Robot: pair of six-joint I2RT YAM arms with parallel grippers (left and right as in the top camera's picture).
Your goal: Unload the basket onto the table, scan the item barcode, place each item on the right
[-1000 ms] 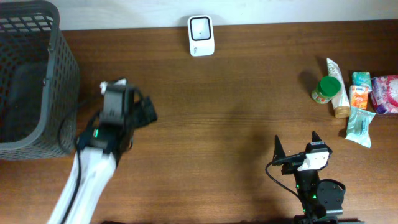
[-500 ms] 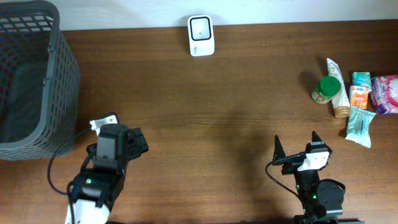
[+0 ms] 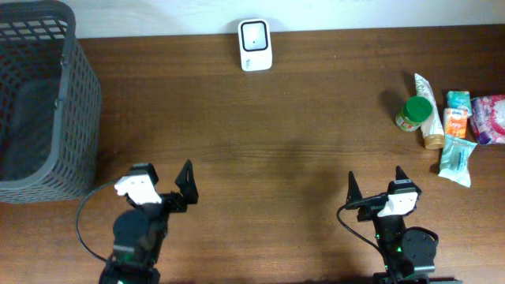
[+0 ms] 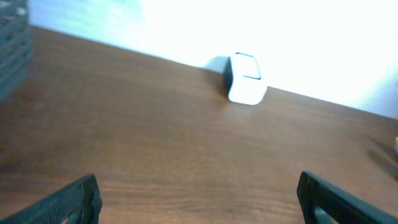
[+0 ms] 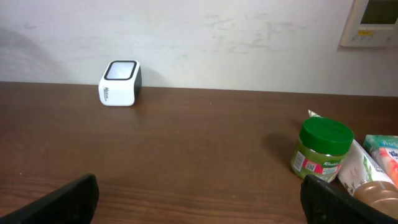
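- Dark brown wood table (image 3: 300, 142) against a white wall (image 5: 217, 37), with a grey mesh basket (image 3: 79, 102) at 10 o'clock.
- White scanner (image 3: 255, 45) at 12 o'clock; its side print is too small to read.
- Green-lidded jar (image 3: 413, 112), tube (image 3: 424, 88) and packets (image 3: 458, 154) at 3 o'clock; their labels are unreadable.
- Left gripper (image 3: 162, 184) at 7 o'clock and right gripper (image 3: 375, 180) at 5 o'clock, both spread wide, holding nothing.

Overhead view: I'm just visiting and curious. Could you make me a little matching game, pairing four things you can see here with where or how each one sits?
Things:
1. grey mesh basket
2. white scanner
3. green-lidded jar
4. cream tube

Places:
A. far edge, near the middle
B. lying flat on the right side
C. left end
D. standing upright on the right side

Pairs: 1-C, 2-A, 3-D, 4-B
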